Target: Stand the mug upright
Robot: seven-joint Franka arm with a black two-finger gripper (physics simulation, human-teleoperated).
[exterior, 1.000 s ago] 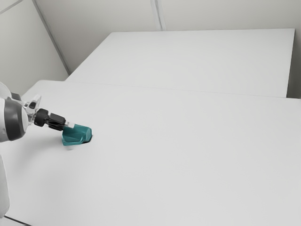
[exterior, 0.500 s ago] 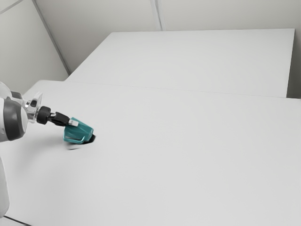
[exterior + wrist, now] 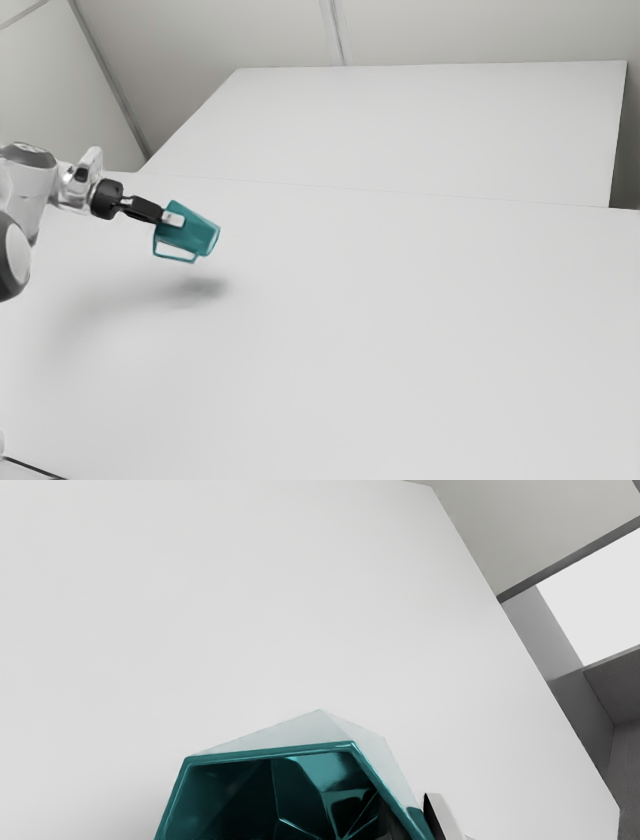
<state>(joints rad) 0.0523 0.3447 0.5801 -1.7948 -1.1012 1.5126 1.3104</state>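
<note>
over the shadowed table (image 3: 400, 340) hangs the tilted mug (image 3: 198, 234)

Lighting bright, even and near colourless. In the exterior view I record a soft-edged shadow on the table (image 3: 400, 350) beneath the mug (image 3: 190, 232), fading toward that view's left. In the wrist view, thin highlights trace the mug's rim; glossy reflections break up its interior, whose darkest parts I cannot read reliably.

Beyond the white table (image 3: 400, 350), a second white surface (image 3: 420, 130) lies before pale walls (image 3: 480, 30), one bearing a narrow strip (image 3: 337, 32)
</note>
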